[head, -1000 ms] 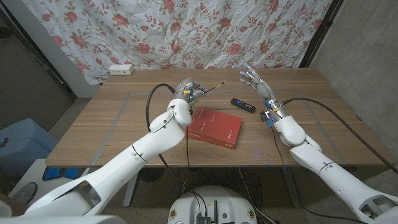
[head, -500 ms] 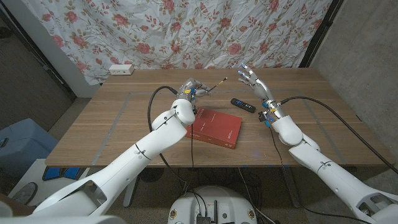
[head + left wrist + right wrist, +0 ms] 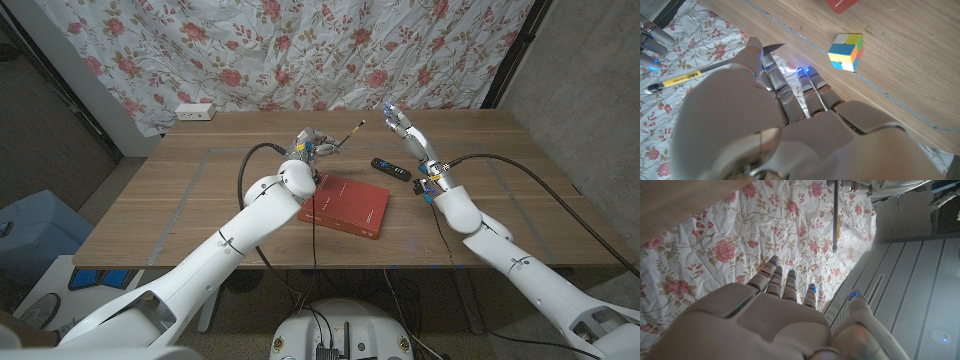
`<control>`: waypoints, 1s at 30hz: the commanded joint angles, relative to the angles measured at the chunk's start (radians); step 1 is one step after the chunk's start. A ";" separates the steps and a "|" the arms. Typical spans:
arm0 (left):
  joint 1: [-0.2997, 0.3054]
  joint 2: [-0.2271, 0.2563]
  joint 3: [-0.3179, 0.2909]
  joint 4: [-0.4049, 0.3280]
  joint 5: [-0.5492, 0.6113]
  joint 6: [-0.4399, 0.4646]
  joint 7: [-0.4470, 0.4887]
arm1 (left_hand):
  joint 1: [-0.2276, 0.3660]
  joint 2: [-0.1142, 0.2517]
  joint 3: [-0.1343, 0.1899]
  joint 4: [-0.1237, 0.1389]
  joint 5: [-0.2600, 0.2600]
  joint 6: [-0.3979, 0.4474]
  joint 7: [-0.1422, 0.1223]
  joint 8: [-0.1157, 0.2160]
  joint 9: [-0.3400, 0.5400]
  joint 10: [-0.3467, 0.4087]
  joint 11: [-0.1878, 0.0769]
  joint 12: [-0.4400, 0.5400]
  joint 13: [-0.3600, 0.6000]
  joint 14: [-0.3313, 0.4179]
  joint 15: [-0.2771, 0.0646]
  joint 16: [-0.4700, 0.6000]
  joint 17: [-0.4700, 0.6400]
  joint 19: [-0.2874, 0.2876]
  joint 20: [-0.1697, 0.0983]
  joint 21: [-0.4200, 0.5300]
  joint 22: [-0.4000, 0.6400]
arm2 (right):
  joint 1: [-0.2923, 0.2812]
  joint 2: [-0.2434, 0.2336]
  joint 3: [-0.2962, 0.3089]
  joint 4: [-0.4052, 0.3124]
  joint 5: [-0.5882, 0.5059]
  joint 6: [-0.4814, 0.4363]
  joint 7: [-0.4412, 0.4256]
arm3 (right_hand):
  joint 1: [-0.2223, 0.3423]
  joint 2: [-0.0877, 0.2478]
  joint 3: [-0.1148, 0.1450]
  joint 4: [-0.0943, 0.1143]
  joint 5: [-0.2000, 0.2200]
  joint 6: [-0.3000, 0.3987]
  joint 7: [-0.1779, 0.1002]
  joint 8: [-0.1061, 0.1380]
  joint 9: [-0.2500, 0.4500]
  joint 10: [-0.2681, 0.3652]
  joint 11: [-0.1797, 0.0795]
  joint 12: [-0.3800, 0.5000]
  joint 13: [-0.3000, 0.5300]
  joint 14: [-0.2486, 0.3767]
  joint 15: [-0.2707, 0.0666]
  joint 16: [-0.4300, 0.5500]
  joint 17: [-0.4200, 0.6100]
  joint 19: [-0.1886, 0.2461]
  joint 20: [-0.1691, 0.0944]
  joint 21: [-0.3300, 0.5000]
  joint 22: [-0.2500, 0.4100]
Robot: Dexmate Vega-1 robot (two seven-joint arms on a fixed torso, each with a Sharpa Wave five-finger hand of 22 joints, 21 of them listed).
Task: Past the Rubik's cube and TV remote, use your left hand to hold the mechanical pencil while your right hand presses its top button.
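1. Since a second ago, the left hand (image 3: 306,146) has carried the mechanical pencil (image 3: 344,137) a little farther from the robot, and the right hand (image 3: 403,127) has moved slightly toward the pencil's free end.
2. The left hand's fingers (image 3: 771,75) are closed around the pencil's lower part; its long shaft juts out past them, tilted up toward the right hand.
3. The right hand's fingers (image 3: 782,282) are spread apart and hold nothing; they hover near the pencil's far end without touching it.
4. The pencil is thin, with a dark shaft, a yellow label band and a dark tip section.
5. It hangs in the air beyond the red book (image 3: 346,204), with the TV remote (image 3: 391,169) between it and the right arm, and the Rubik's cube (image 3: 845,51) on the bench near the left hand.
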 commanded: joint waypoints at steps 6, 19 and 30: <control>-0.019 0.021 0.002 -0.048 -0.108 0.099 0.037 | 0.004 0.012 -0.007 0.002 0.004 0.005 0.013 -0.002 0.005 0.024 -0.014 0.007 0.003 0.005 -0.157 0.000 0.003 0.011 -0.031 0.004 0.004 | -0.009 -0.048 -0.009 -0.055 -0.125 -0.051 -0.085 | 0.032 -0.001 0.009 -0.024 0.001 0.009 -0.006 0.005 0.007 -0.021 0.018 0.001 0.002 -0.010 0.027 -0.008 -0.004 -0.013 0.012 0.002 0.002; -0.040 0.045 0.011 -0.054 -0.153 0.107 0.048 | 0.004 0.013 -0.010 0.002 0.005 0.005 0.015 -0.003 0.005 0.025 -0.014 0.006 0.003 0.006 -0.156 0.000 0.003 0.012 -0.028 0.004 0.005 | -0.026 -0.076 -0.013 -0.095 -0.180 -0.077 -0.132 | 0.042 0.001 0.014 -0.031 0.000 0.017 -0.006 0.008 0.008 -0.030 0.025 0.003 0.001 -0.008 0.037 -0.007 -0.005 -0.017 0.017 0.004 0.002; -0.052 0.050 0.018 -0.043 -0.174 0.094 0.061 | 0.005 0.014 -0.012 0.002 0.005 0.004 0.014 -0.005 0.006 0.024 -0.014 0.005 0.003 0.006 -0.156 0.000 0.003 0.012 -0.027 0.004 0.005 | -0.011 -0.095 -0.034 -0.107 -0.213 -0.090 -0.131 | 0.041 0.003 0.014 -0.030 -0.002 0.039 -0.005 0.014 0.009 -0.035 0.027 0.005 0.001 -0.013 0.035 -0.007 -0.005 -0.021 0.020 0.005 0.002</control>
